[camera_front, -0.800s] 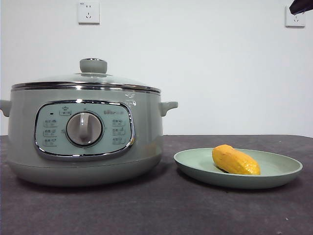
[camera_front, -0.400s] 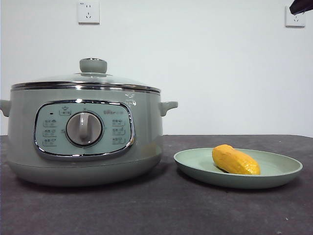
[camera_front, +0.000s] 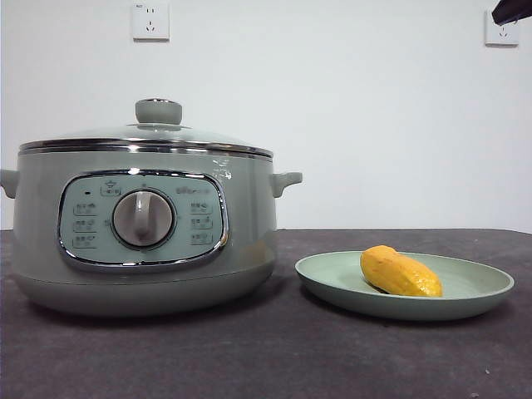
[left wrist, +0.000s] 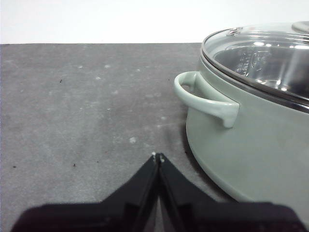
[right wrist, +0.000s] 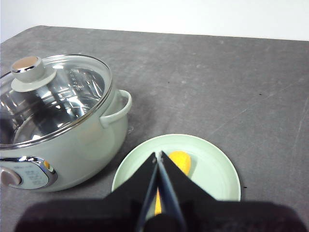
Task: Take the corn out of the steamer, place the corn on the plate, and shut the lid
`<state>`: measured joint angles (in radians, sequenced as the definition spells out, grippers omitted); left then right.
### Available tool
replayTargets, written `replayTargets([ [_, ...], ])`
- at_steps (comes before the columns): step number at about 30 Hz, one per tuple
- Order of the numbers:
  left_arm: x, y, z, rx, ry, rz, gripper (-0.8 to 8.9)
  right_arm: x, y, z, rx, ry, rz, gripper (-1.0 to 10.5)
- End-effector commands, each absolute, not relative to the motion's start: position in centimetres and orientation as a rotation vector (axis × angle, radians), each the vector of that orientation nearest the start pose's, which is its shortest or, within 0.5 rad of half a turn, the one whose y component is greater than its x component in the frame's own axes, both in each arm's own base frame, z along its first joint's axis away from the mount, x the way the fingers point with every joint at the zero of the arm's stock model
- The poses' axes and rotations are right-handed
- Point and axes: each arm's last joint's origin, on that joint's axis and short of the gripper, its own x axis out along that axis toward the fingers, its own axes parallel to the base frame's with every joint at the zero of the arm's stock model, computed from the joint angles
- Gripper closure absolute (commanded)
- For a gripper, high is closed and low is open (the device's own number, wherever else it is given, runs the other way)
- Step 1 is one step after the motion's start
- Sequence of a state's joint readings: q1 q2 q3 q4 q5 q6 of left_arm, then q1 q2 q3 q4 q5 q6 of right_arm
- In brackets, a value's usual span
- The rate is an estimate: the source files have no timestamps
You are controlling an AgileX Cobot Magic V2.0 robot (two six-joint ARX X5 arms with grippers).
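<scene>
The corn (camera_front: 400, 273) lies on the pale green plate (camera_front: 482, 291) at the right; it shows behind my jaws in the right wrist view (right wrist: 181, 161), on the plate (right wrist: 212, 166). The sage-green steamer (camera_front: 249, 224) stands at the left with the glass lid (camera_front: 145, 133) seated on its rim; the lid (right wrist: 58, 92) and the steamer (right wrist: 96, 140) also show from above. My right gripper (right wrist: 158, 155) is shut and empty, high above the plate. My left gripper (left wrist: 157, 156) is shut and empty, low beside the steamer's handle (left wrist: 205, 96).
The dark grey table (camera_front: 274, 349) runs to a white wall with two sockets (camera_front: 150, 21). A black arm tip (camera_front: 511, 10) shows at the top right corner of the front view.
</scene>
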<state>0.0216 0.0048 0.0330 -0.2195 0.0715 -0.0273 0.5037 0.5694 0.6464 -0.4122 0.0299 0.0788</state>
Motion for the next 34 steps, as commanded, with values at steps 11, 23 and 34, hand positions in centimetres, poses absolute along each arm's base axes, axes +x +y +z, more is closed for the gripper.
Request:
replayTargets([
  [11,9.5,0.0,14.9,-0.047,0.202,-0.049,8.17,10.5,5.7,28.7,-0.094,0.372,0.464,9.5],
  [23,9.5,0.0,14.9,-0.047,0.203,-0.05,8.17,8.4,1.6,25.6,-0.055,0.104,0.178,9.5],
  [34,9.5,0.0,14.9,-0.047,0.203,-0.05,8.17,9.5,1.0,18.6,-0.051,-0.01,0.086,9.5],
])
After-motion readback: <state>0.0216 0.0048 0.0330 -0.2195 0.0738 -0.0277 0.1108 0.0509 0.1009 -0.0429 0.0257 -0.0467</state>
